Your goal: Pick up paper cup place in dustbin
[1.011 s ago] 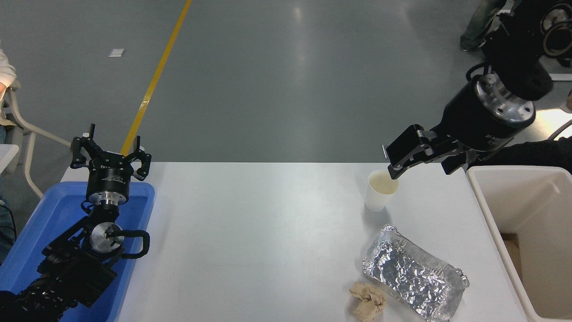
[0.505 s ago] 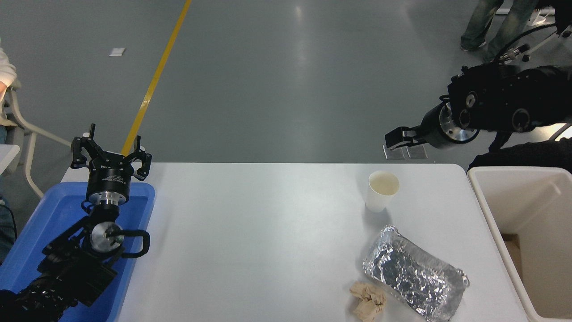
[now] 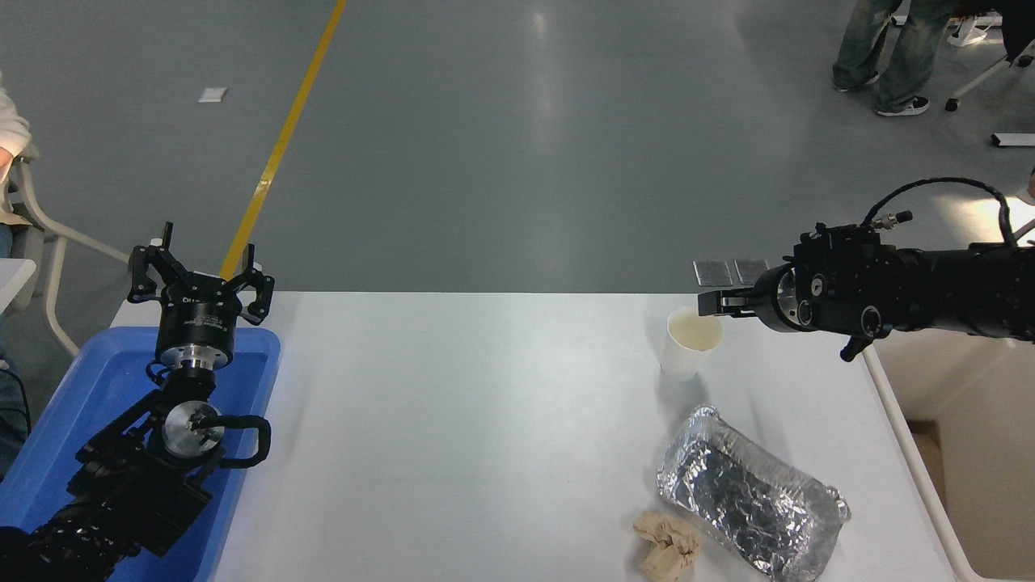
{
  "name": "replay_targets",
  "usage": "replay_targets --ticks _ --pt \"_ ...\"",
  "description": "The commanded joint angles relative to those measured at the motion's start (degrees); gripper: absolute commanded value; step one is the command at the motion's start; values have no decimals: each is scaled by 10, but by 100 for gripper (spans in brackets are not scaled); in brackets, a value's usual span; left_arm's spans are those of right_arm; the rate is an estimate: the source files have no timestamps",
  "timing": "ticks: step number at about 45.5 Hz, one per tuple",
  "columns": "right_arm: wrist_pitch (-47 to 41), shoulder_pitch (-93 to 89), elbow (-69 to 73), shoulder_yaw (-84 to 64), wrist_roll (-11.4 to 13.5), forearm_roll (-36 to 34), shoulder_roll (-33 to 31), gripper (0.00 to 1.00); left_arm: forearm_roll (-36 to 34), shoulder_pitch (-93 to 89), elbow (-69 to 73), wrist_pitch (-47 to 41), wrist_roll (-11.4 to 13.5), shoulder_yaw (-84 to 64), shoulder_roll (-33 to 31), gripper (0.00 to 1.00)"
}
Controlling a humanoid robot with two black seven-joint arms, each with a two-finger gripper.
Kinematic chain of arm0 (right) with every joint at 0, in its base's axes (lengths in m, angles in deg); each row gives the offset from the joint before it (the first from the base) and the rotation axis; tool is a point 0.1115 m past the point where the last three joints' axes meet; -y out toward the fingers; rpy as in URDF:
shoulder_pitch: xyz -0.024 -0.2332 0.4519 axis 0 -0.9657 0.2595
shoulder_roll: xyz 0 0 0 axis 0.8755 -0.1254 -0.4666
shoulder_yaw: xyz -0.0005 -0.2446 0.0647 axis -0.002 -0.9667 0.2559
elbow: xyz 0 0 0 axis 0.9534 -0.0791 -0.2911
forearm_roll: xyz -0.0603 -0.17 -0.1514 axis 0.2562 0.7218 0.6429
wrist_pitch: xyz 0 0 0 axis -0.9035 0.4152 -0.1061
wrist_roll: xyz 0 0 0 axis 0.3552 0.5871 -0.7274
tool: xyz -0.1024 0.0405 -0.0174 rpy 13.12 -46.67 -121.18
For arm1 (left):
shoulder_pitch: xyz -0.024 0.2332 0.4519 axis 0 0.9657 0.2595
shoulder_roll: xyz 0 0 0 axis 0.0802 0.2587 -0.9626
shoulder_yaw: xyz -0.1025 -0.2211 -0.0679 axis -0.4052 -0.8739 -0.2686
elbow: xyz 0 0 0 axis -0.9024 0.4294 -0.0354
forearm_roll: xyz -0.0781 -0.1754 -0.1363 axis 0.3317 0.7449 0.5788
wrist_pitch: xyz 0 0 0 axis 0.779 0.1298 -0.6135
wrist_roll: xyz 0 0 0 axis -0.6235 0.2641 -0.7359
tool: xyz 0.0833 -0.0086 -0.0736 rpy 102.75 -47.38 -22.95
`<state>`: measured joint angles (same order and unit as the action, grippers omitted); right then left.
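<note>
We could not tell how the right gripper's jaws stood; its tip overlapped the cup's far rim, having dropped from above the table's far edge. The cup stood upright left of the bin. Our left gripper, jaws spread, sat parked over the tray. The right arm reached level across the bin.

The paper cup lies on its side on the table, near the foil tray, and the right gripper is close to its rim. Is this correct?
Not quite. In the head view the paper cup stands upright, mouth up, near the foil tray, with the right gripper close to its rim.
</note>
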<state>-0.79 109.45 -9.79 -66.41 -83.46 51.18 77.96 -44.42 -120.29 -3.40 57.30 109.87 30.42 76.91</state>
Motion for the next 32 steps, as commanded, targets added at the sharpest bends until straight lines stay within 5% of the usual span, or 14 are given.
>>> replay_targets --ticks 1,9,13,19,22,32 --pt "9 -49 -36 35 4 1 18 94 -1 0 0 0 -1 0 0 99" --pt "9 -61 -44 41 16 0 31 74 -1 0 0 0 0 0 0 99" --pt "9 -65 -45 43 29 -1 32 45 -1 0 0 0 0 0 0 99" --pt "9 -62 -46 43 43 -7 31 28 -1 0 0 0 0 0 0 99" --pt "9 -60 -46 43 47 -9 32 0 -1 0 0 0 -1 0 0 99" --pt "8 -52 -43 43 47 -10 32 0 -1 0 0 0 -1 0 0 99"
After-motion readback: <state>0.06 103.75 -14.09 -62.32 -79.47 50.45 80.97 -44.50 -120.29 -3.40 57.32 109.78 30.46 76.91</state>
